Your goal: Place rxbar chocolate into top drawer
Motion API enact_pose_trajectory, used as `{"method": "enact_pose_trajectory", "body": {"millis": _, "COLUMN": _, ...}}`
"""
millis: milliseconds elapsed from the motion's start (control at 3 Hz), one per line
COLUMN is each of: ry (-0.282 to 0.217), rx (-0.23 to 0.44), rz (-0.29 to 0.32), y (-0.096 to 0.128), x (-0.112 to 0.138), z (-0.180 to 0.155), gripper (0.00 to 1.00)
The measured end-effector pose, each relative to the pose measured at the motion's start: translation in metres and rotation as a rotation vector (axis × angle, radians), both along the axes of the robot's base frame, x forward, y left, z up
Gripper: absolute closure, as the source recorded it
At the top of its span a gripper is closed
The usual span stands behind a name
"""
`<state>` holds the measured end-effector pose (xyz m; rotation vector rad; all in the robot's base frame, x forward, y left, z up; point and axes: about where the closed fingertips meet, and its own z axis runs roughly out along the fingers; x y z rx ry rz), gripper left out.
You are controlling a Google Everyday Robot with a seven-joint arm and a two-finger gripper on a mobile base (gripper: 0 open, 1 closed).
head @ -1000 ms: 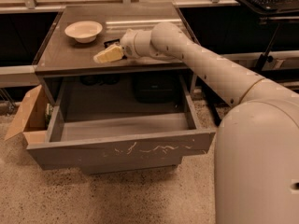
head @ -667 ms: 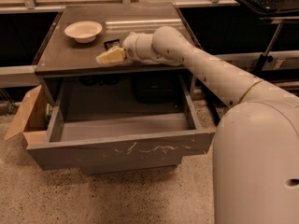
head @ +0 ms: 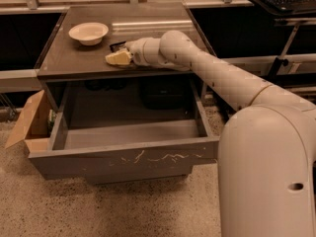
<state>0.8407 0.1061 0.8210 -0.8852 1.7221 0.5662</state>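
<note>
On the table top (head: 69, 60), my gripper (head: 117, 59) rests just beside the bar (head: 116, 46), near the bowl (head: 89, 32); jaw state: I cannot tell; drawer (head: 123, 159) below stands open; I judge the bar light, flat, slick-wrapped; best taken across its narrow edges.

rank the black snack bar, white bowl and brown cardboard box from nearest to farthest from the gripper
The gripper is over the dark tabletop, near its front edge.
1. Small black-wrapped rxbar chocolate, just behind it.
2. Round white bowl, back left on the tabletop.
3. Brown cardboard box, on the floor, far left.
</note>
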Motion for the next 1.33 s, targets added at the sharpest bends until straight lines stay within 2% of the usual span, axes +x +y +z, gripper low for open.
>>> {"method": "enact_pose_trajectory", "body": {"millis": 333, "ry": 0.0, "rx": 0.0, "rz": 0.0, "y": 0.0, "x": 0.0, "z": 0.0, "gripper": 0.73}}
{"method": "enact_pose_trajectory", "body": {"millis": 667, "ry": -0.056, "rx": 0.014, "rz": 0.057, "y": 0.005, "x": -0.007, "z": 0.024, "gripper": 0.96}}
{"method": "enact_pose_trajectory", "body": {"millis": 1000, "ry": -0.167, "rx": 0.065, "rz": 0.227, "y": 0.015, "x": -0.028, "z": 0.075, "gripper": 1.0}}
{"method": "enact_pose_trajectory", "body": {"millis": 1333, "ry": -0.232, "rx": 0.106, "rz": 0.355, "y": 0.02, "x": -0.036, "z": 0.112, "gripper": 1.0}}
